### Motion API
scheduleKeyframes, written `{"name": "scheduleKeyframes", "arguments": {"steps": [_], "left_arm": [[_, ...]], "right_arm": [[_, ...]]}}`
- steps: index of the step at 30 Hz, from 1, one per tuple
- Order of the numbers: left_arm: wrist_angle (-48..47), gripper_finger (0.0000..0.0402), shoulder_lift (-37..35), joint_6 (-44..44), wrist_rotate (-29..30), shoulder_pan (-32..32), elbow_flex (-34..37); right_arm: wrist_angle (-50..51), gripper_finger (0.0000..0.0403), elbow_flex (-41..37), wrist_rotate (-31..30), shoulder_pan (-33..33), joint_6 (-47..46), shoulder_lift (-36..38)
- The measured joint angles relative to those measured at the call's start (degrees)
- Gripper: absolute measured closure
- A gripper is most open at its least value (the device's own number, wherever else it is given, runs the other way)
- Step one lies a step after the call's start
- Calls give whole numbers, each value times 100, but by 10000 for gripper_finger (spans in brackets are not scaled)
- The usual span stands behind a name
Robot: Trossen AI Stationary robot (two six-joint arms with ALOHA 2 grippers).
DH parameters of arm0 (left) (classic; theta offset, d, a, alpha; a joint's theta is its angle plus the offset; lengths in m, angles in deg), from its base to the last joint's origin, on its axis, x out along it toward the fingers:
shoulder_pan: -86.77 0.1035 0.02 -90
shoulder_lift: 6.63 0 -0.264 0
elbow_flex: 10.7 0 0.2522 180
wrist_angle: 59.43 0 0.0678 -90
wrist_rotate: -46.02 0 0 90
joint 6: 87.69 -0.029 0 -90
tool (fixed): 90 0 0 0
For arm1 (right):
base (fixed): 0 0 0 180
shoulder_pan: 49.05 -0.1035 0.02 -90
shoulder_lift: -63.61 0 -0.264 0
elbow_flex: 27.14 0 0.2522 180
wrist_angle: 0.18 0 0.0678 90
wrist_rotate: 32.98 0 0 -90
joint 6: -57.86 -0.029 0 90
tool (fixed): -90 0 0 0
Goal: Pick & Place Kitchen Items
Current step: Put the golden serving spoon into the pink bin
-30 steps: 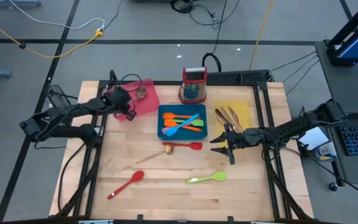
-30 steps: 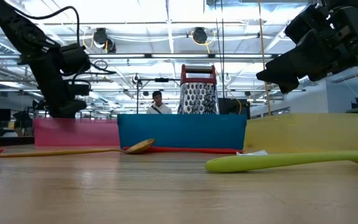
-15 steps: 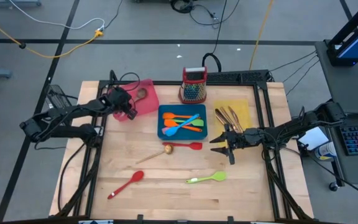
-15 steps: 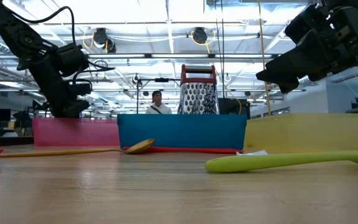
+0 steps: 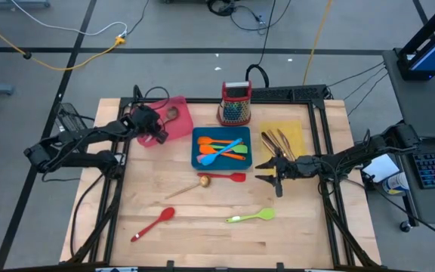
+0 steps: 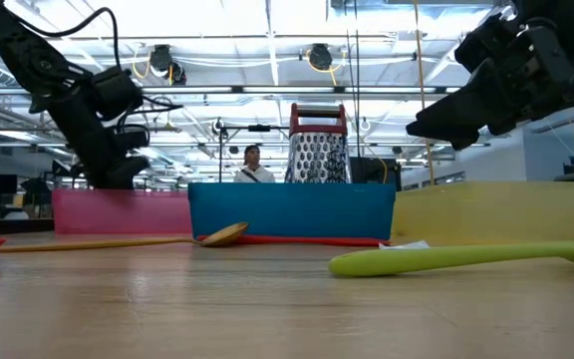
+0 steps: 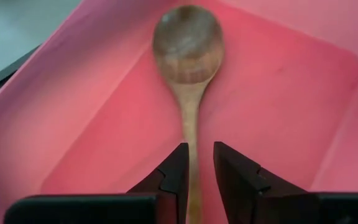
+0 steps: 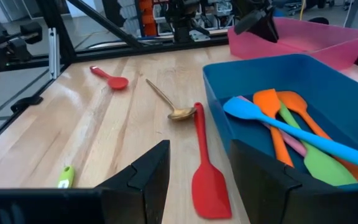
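Note:
A wooden spoon lies flat on the floor of the pink tray at the far left. My left gripper hangs over the tray's near end, tipped down. It is open by a narrow gap, with the spoon's handle showing between its fingers. My right gripper stands open above the table, near the yellow tray, pointing level toward the left edge. Ahead of it a red spatula and a gold spoon lie on the wood. A red spoon and a green spatula lie nearer the front. My left gripper has its fingers on either side of the wooden spoon's handle, coming slanting from above and along the handle. Whether they touch it I cannot tell. The spoon lies on the tray floor, bowl toward the tray's far end.
The blue tray in the middle holds several orange, blue and green spatulas. Copper-toned cutlery lies in the yellow tray. A steel grater stands behind the blue tray. A person shows far off in the room.
My left gripper has tipped a little over the pink tray without shifting place. My right gripper has shifted slightly. The spoon and the other utensils lie where they were.

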Motion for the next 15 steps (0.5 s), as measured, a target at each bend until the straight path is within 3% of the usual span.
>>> {"name": "scheduleKeyframes", "arguments": {"steps": [8, 15], "left_arm": [[631, 321, 0, 114, -388, -46, 0], [1925, 321, -2, 11, -925, -320, 0]], "right_arm": [[-7, 243, 0, 3, 0, 0, 0], [-7, 243, 0, 3, 0, -322, 0]]}}
